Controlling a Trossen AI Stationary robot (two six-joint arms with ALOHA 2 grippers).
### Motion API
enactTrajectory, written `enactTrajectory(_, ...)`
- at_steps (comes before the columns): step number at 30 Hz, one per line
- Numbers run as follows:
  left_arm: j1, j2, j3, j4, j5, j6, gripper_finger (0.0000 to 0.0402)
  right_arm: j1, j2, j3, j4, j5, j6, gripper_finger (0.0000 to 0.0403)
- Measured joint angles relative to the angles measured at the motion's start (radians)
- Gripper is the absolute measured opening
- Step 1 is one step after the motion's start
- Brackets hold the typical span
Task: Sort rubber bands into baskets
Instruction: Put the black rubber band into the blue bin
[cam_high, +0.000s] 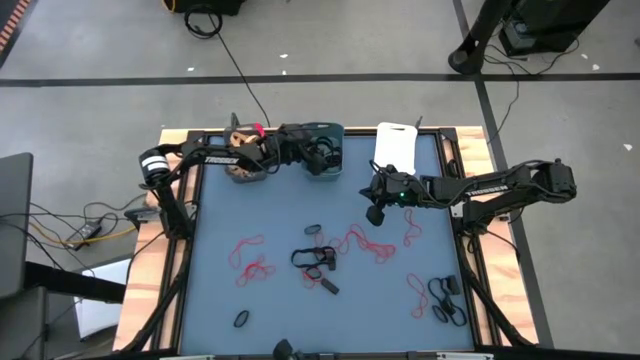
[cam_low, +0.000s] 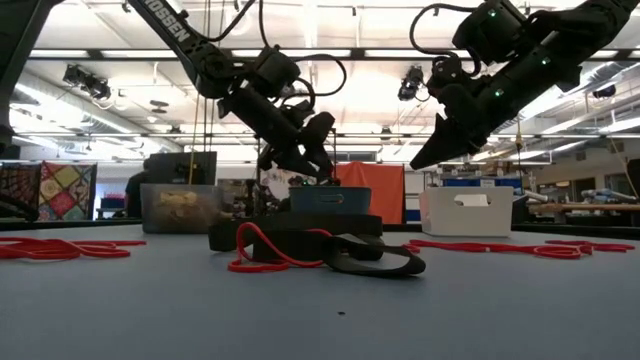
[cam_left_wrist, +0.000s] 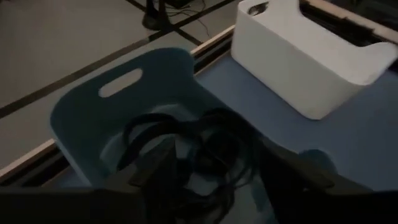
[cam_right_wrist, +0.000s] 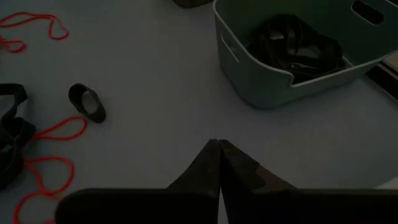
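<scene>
Left claw (cam_left_wrist: 211, 174) spread over the teal basket (cam_left_wrist: 81, 118), likely dropping black bands (cam_left_wrist: 205, 143) (right claw (cam_right_wrist: 217, 146) pressed together, empty).

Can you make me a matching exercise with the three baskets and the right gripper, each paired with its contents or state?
Things:
1. Teal basket
2. Grey basket
3. White basket
4. Right gripper

States:
A. jaws shut, nothing held
B. black bands inside
C. tan bands inside
D. stands nearest the table's right side

Pairs: 1-B, 2-C, 3-D, 4-A
</scene>
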Motion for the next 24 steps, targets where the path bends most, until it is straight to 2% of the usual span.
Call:
enactTrajectory(4, -0.002, -0.060, 0.000, -0.050, 0.034, -0.005, 0.0237, 0.000, 0.000, 0.000, -0.002, 0.001, -0.002, 0.0022)
enactTrajectory(10, -0.085, -0.221, 0.000, -0.254, -0.006, 0.039, 0.0220, -0.001, 0.000, 0.000, -0.017, -0.002, -0.002, 0.0030)
enactTrajectory(17, -0.352, -0.342, -0.021, -0.446, -0.163, -0.022, 0.0202, -0.003, 0.000, 0.000, -0.026, -0.013, 0.001, 0.0026)
enactTrajectory(24, -0.632, -0.362, -0.024, -0.653, -0.204, -0.210, 0.0202, 0.003, 0.000, 0.000, -0.028, -0.097, 0.006, 0.0029)
